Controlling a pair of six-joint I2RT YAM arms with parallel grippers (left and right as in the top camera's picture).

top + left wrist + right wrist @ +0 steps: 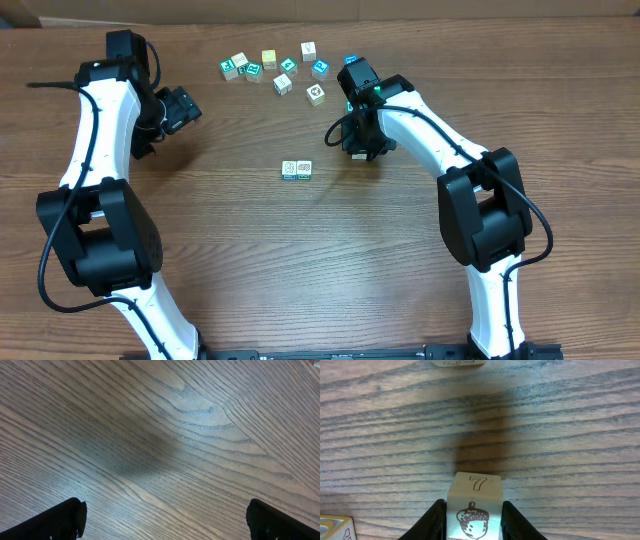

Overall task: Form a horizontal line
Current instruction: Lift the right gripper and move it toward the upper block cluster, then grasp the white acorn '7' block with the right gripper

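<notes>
The right tool (360, 148), pinching the acorn cube (474, 505), should set it squarely on the desk (300, 260), touching the right end of the two-cube row (297, 170), while the left tool (165, 517) hangs spread.

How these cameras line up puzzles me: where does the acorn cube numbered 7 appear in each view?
Overhead: partly visible, a white sliver at the right gripper's fingertips, right of the two-cube row.
Left wrist: not in it; bare table between the open left gripper's fingers.
Right wrist: bottom centre, the acorn cube gripped between the right gripper's fingers.
Shared landmark: the wood-grain table, in all three views.
</notes>
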